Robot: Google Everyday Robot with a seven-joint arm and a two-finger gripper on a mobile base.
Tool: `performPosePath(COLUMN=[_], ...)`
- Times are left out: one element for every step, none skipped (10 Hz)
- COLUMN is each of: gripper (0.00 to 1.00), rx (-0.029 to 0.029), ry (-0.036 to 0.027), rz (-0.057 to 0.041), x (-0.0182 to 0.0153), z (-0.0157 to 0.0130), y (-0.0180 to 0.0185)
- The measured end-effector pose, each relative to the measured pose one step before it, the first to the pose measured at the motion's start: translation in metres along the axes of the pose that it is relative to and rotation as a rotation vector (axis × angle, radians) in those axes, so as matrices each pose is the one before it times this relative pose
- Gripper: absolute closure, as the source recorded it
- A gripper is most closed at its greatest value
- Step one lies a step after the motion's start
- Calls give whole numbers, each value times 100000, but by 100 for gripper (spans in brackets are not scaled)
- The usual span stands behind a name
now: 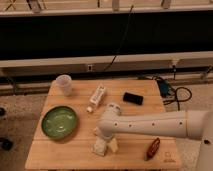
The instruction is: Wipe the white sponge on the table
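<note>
My gripper (106, 144) points down onto the front middle of the light wooden table (60, 152), at the end of the white arm (150, 124) that reaches in from the right. Its two pale fingers stand spread apart, so it is open. A small off-white block, which I take for the white sponge (99, 148), lies on the wood right at the left fingertip. The fingers hide much of it. I cannot tell whether they touch it.
A green bowl (59, 121) sits at the left, a clear cup (63, 84) at the back left. A slim white box with a cap (97, 94) and a black object (133, 98) lie behind the arm. A reddish-brown object (153, 148) lies front right. Cables (172, 93) trail on the floor.
</note>
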Motion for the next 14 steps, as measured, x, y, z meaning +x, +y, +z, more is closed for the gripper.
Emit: performPosePath(gripper=[20, 20, 20, 20, 20, 20, 20, 20, 20, 20, 20, 20, 20, 20], rx=[-9, 104, 186, -6, -11, -50, -8, 40, 7, 18, -22, 16, 202, -11], ry=[-31, -173, -244, -110, -83, -23, 2, -192, -190, -56, -42, -94, -340, -120], rz=[-10, -18, -63, -66, 37, 50, -9, 28, -145, 170, -79, 38, -180, -67], x=[-13, -29, -62, -37, -23, 0, -1, -42, -95, 0, -30, -14, -123, -64], z=[-13, 53, 100, -20, -90, -56, 2, 84, 80, -92, -49, 12, 164, 16], y=[-4, -27, -61, 0, 35, 23, -2, -60, -74, 41, 1, -8, -129, -15])
